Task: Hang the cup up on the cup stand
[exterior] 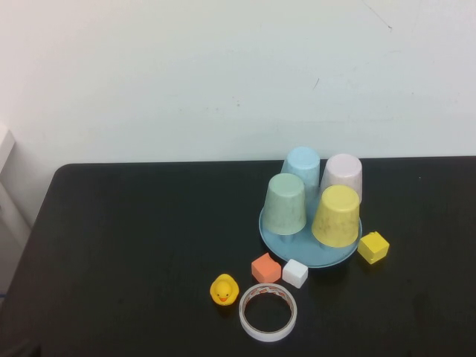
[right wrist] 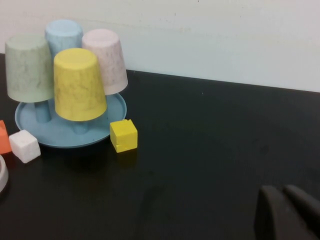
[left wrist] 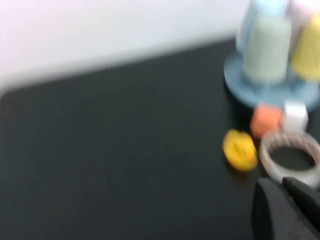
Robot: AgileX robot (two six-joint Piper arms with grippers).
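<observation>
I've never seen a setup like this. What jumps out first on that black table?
The eye lands on the cup stand, a round light-blue tray right of the table's middle, with four upturned cups on its pegs: the yellow cup at front right, and green, blue and pink ones. In front lie a rubber duck, a white tape ring and small blocks. Both grippers, left and right, hang shut, away from the stand.

Duck, tape ring, three cubes on black table.

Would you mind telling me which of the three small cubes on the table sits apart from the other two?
The yellow cube: it sits alone right of the cup stand, while the orange cube and white cube sit together in front.
</observation>
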